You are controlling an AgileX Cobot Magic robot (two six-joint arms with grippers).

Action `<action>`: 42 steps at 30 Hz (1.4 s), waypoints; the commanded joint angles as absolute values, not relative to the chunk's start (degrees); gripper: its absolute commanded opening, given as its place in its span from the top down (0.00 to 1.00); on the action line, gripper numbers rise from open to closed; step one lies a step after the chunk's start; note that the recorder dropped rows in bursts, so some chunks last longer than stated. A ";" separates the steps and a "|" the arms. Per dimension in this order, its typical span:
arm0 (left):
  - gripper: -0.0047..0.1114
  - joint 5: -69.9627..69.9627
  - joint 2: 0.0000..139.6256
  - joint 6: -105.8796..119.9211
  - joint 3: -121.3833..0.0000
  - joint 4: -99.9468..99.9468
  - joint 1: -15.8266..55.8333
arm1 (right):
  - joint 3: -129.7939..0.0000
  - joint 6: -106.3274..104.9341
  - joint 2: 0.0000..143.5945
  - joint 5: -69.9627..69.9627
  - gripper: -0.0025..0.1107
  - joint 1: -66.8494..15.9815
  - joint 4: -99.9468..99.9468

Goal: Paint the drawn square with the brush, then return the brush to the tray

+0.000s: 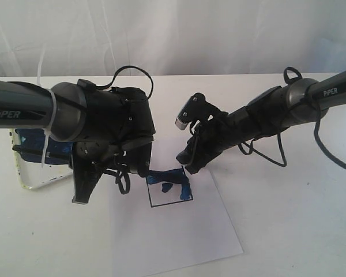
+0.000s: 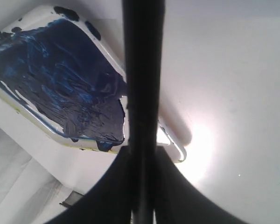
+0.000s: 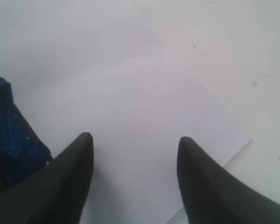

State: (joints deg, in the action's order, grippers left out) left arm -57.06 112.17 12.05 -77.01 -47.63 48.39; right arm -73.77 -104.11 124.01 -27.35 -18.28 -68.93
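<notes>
In the exterior view, we see the thin black-outlined drawn square [image 1: 168,189] near the far edge of the white paper sheet [image 1: 184,236], which lies on the plain white table [image 1: 288,231]. Blue paint covers its far strip and a blotch toward the middle. The near part is bare white except at the right, where blue runs down the side to the near corner, so we judge the painting only partly done. The shallow, pale-rimmed square tray [image 1: 24,173], blue inside, sits on the table well to the left of the sheet, half hidden by the left arm. The left gripper [image 1: 82,187] hangs just beside the tray's near right corner. The right gripper [image 1: 187,164] stands at the square's far right corner.

In the left wrist view, we find the long, thin, dark-handled brush [image 2: 142,84] clamped between the jaws, with its handle crossing the tray's rim. Its bristles are out of sight. The brush is not yet laid down, so its return to the tray is left to do, and we cannot tell whether more strokes are meant first.

In the right wrist view, the jaws stand wide apart and empty over the sheet, with the blue paint at one side.
</notes>
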 commanded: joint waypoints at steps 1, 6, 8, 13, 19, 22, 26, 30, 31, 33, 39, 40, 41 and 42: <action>0.96 -56.32 111.42 14.21 -76.77 -44.57 48.75 | -73.56 -104.46 124.79 -25.46 0.52 -18.20 -67.16; 0.96 -57.29 111.42 20.13 -76.77 -41.66 48.75 | -73.56 -104.46 124.79 -25.33 0.52 -18.20 -67.16; 0.96 -57.40 111.42 20.44 -76.77 -41.66 48.75 | -73.56 -104.46 124.79 -25.33 0.52 -18.20 -67.16; 0.96 -57.96 111.42 18.29 -76.77 -42.62 48.75 | -73.56 -104.46 124.79 -25.45 0.52 -18.20 -67.16; 0.96 -57.96 111.42 13.05 -76.77 -45.26 47.96 | -73.56 -104.46 124.79 -25.45 0.52 -18.20 -67.16; 0.96 -58.08 111.42 12.14 -76.77 -46.33 47.96 | -73.56 -104.46 124.79 -25.45 0.52 -18.20 -67.16; 0.96 -58.98 112.21 11.69 -76.77 -47.41 47.96 | -73.56 -104.46 124.79 -25.34 0.52 -18.20 -67.16; 0.96 -58.43 113.65 11.26 -76.77 -48.67 48.10 | -73.56 -104.46 124.79 -25.34 0.52 -18.20 -67.16; 0.96 -57.46 113.65 11.26 -76.77 -48.67 48.10 | -73.56 -104.46 124.79 -25.34 0.52 -18.20 -67.16; 0.96 -57.04 113.65 11.26 -76.77 -48.40 48.10 | -73.56 -104.46 124.79 -25.34 0.52 -18.20 -67.16; 0.96 -57.05 112.91 11.51 -76.77 -48.40 48.10 | -73.56 -104.46 124.79 -25.44 0.52 -18.20 -67.16; 0.96 -56.94 112.56 11.74 -76.77 -48.40 48.10 | -73.56 -104.46 124.79 -25.44 0.52 -18.20 -67.16; 0.96 -56.93 112.26 12.28 -76.77 -48.28 48.10 | -73.56 -104.46 124.79 -25.44 0.52 -18.20 -67.16; 0.96 -56.93 112.00 12.48 -76.77 -48.28 48.10 | -73.56 -104.46 124.79 -25.44 0.52 -18.20 -67.16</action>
State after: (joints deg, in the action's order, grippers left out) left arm -56.44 113.38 11.97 -77.01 -48.25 48.06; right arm -73.77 -104.11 124.01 -26.98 -18.28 -69.04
